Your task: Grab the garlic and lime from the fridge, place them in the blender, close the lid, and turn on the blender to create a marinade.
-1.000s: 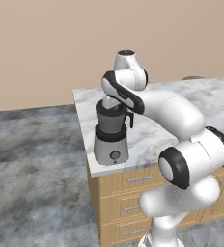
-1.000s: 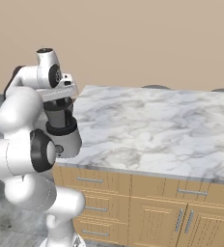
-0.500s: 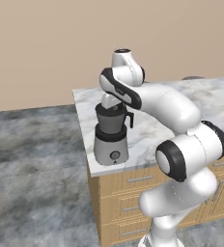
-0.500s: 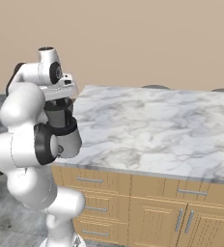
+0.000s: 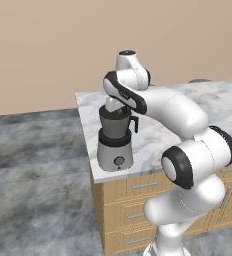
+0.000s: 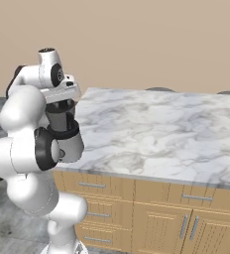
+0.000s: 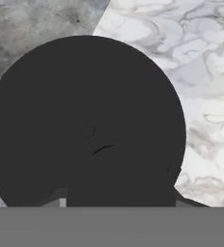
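Blender stands at the bench corner with the lid under the tool, whose finger state I cannot tell; press straight down, centred, so it seats evenly.

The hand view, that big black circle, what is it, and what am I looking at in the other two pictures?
The white machine is a robot arm on a base that can drive. Two cameras ride behind it, one to its left and one to its right, so those pictures show one kitchen from two sides. On the marble counter stands a blender: a light grey base with a round knob and a dark jar above. The arm's hand is right over the jar. The third camera sits on that hand and looks straight down, so the black circle is the round lid seen from very close. Whether the gripper is holding it, I cannot tell.
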You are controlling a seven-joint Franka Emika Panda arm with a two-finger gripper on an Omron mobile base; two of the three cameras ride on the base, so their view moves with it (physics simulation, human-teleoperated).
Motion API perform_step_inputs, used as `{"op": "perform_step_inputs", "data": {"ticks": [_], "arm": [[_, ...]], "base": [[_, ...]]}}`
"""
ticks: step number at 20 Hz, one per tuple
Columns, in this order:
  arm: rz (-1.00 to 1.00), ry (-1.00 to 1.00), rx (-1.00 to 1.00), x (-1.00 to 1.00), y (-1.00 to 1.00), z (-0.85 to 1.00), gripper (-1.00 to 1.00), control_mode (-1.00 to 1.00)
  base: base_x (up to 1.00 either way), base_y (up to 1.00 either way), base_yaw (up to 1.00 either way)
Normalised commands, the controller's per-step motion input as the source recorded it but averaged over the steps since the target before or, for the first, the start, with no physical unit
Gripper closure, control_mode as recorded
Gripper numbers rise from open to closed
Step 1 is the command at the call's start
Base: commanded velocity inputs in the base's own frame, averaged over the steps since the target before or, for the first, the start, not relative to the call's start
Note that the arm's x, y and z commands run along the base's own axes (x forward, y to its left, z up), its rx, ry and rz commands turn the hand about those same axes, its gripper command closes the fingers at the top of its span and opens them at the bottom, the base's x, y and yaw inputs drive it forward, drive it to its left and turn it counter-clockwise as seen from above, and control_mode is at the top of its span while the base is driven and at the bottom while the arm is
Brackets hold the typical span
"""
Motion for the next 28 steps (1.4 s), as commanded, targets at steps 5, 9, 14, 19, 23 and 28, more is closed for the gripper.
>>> {"op": "perform_step_inputs", "data": {"ticks": [5,9,14,19,23,28], "arm": [[0.0,0.0,0.0,0.0,0.0,-0.32,1.0,-1.0],[0.0,0.0,0.0,0.0,0.0,0.0,-1.0,-1.0],[0.0,0.0,0.0,0.0,0.0,0.06,-1.0,-1.0],[0.0,-0.1,0.0,0.0,0.0,0.26,-1.0,-1.0],[0.0,-0.17,0.0,-0.1,0.0,0.33,-1.0,-1.0],[0.0,-0.2,0.0,-0.47,0.0,0.11,-1.0,-1.0]], "base": [[0.0,0.0,0.0],[0.0,0.0,0.0],[0.0,0.0,0.0],[0.0,0.0,0.0],[0.0,0.0,0.0],[0.0,0.0,0.0]]}}
